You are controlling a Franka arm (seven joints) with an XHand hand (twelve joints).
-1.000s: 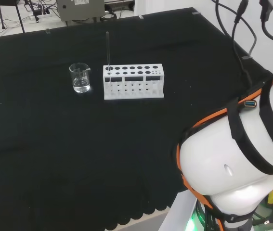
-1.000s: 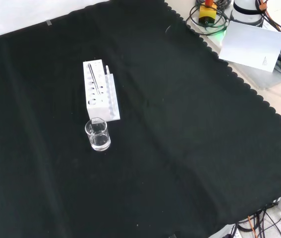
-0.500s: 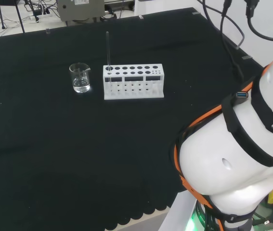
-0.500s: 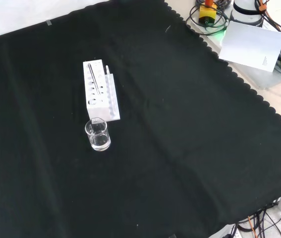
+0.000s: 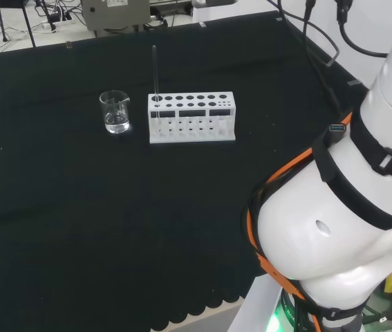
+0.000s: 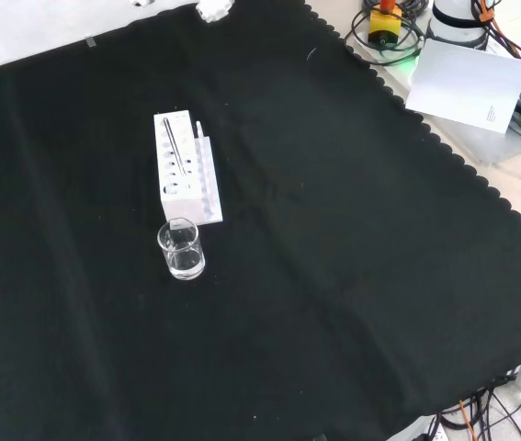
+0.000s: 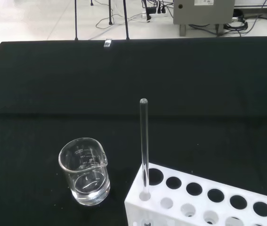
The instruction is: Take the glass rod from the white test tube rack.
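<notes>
**Glass rod standing in the rack, hand not yet at it**

The thin clear glass rod (image 7: 144,141) is standing upright in a corner hole of the white plastic test tube rack (image 5: 191,117), at the end of the rack that is nearest to the beaker. In the head view this is the left end of the rack; in the front view the rod (image 6: 172,142) is lying across the top of the rack (image 6: 185,170) as the camera is looking down on it. Nothing is touching the rod.

A small clear glass beaker (image 5: 115,111) with a little clear liquid is standing just beside that end of the rack, apart from it. Both are resting on the black cloth (image 6: 352,257) of the bench.

At the top edge of the front view small white parts of the hand (image 6: 212,9) are showing, well apart from the rack. I cannot tell whether its fingers are straight or curled.
</notes>
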